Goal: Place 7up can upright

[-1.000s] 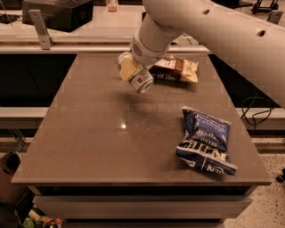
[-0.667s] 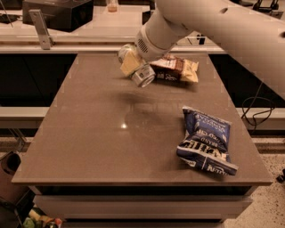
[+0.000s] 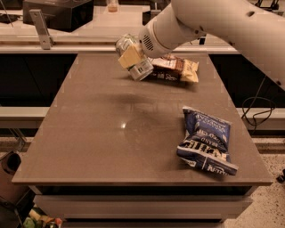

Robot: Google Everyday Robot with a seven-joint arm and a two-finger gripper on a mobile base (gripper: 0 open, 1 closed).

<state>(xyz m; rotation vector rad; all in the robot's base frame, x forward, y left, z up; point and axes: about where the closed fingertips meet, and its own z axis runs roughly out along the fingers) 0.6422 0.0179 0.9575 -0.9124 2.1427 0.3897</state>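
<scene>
A: What changed against a second earlier?
B: The gripper (image 3: 133,58) and its load had climbed. Both bags lay where they had been.

A: Camera view, the only one. State of the tool?
B: Clamped on the 7up can (image 3: 143,69). One pale yellow finger (image 3: 130,56) lay across the can's side. The opposite finger was hidden behind the can. The white arm (image 3: 222,22) came in from 2 o'clock.

A: Where was the can?
B: In the air over the far part of the table (image 3: 89,142), about 12 o'clock from the table's middle. It was tilted, not upright. One silver end pointed down toward 4 o'clock, the other up toward 10 o'clock. A soft shadow (image 3: 127,97) sat on the tabletop at 6 o'clock of the can, apart from it.

A: Neighbours?
B: A brown snack bag (image 3: 178,69) lay flat by the far edge, at 3 o'clock of the can and partly behind it. Could not tell whether they touched. A blue chip bag (image 3: 205,141) lay flat toward the near right corner, 4 o'clock from the table's middle, well apart from the can.

A: Surroundings?
B: A pale counter (image 3: 102,22) ran behind the table at 12 o'clock. A dark box (image 3: 58,11) stood on it at 11 o'clock.
</scene>
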